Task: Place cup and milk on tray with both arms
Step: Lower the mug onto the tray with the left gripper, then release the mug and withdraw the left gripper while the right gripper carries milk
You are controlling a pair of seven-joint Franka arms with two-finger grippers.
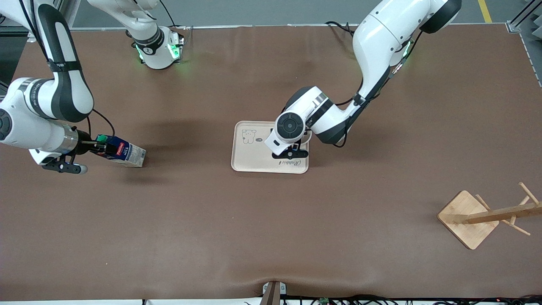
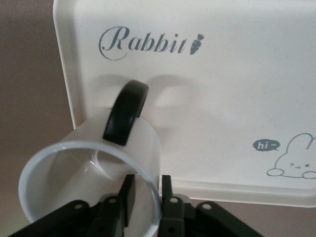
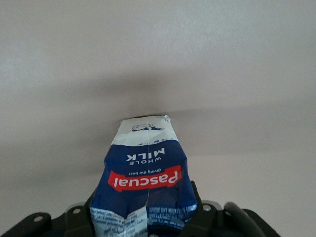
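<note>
Two items, neither released: my left jaws [image 2: 145,205] straddle the cup [image 2: 94,173] rim at the tray [image 1: 254,163] edge; right jaws [image 1: 98,147] grasp the milk [image 1: 125,153], tilted above the table, well apart from it.

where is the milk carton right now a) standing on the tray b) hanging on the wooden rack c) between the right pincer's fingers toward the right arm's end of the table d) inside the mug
c: the milk carton sits tilted between the fingers of the right pincer, well away from the tray.
</note>
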